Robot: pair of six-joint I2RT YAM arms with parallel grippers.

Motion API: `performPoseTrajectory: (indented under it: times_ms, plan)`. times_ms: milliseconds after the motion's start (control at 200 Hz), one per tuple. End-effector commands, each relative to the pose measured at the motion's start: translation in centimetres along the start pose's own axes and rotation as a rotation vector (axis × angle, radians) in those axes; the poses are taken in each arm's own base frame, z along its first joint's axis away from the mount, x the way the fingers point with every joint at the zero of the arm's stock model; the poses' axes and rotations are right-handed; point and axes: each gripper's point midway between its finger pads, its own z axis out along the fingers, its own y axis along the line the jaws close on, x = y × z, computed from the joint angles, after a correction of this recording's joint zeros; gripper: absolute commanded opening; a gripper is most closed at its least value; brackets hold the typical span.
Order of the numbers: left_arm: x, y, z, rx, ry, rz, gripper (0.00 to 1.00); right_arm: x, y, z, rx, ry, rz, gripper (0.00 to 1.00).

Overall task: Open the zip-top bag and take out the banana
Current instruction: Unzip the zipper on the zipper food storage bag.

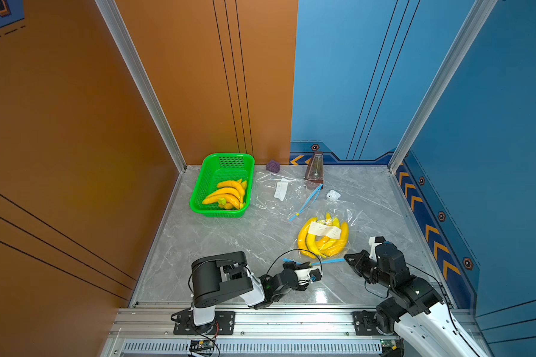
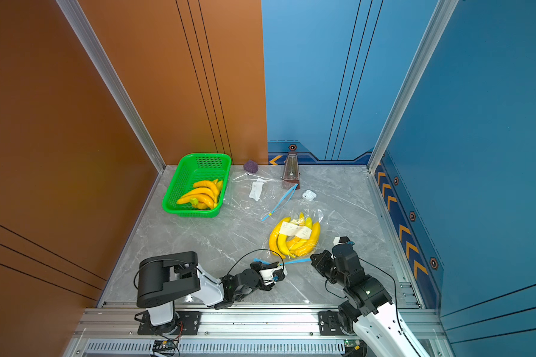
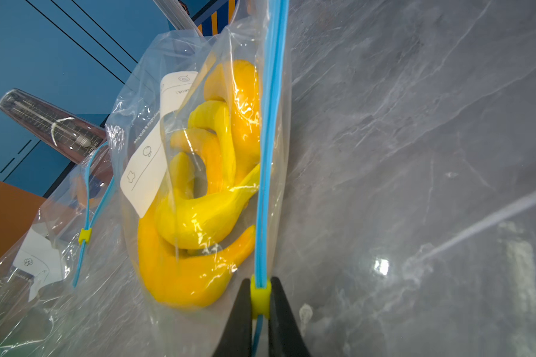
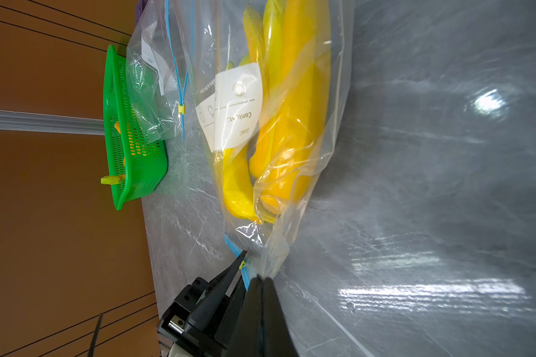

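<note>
**Left gripper** (image 3: 260, 286): jaws almost closed, pinching the small yellow slider (image 3: 260, 298) partway along the blue zip track (image 3: 268, 154). It sits low over the table (image 1: 214, 247), near side, centre.

**Right gripper** (image 4: 262, 279): jaws fully closed on a bunched corner of clear film at the right end of the same track.

**Zip-top bag** (image 1: 325, 229): clear, lying on the table right of centre. The zip edge is turned to the near side and spans the gap between the two grippers. A white write-on label faces up. Whether the track beyond the slider is sealed or parted cannot be told.

**Contents:** bananas (image 1: 305, 238), a yellow bunch wholly inside the bag, their curved bodies pressing against the film.

**Handling, bag:** judged thin, limp and slick, with no stiffness of its own, so one end needs anchoring while the slider travels.
- Best holds: the rigid slider, and the thicker track edge or corner.
- Risk: film pinched alone may slip or stretch.

**Handling, bananas:** judged light, smooth and firm, likely a plastic model. The skin is glossy, so it may slide in the jaws.
- Best hold: across one banana mid-body, or at the stem where they join, once the mouth gapes.

**Also present:**
- second clear bag (image 1: 279, 191), empty, far centre
- green basket (image 1: 220, 214), far left, holding a second bunch (image 1: 226, 193)
</note>
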Motion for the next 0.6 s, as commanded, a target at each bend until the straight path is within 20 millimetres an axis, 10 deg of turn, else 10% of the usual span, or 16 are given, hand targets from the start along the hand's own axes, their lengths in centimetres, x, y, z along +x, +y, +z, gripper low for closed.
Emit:
performPoseTrajectory:
  times_ms: [0, 596]
  plan:
    - [3.7, 1.2, -0.8, -0.049, 0.126, 0.0, 0.05, -1.2, 0.7, -1.1, -0.013, -0.049, -0.016, 0.0]
    - [6.7, 2.6, -3.1, -0.11, 0.199, -0.034, 0.05, -2.7, -1.1, -1.5, 0.043, -0.095, 0.019, 0.0]
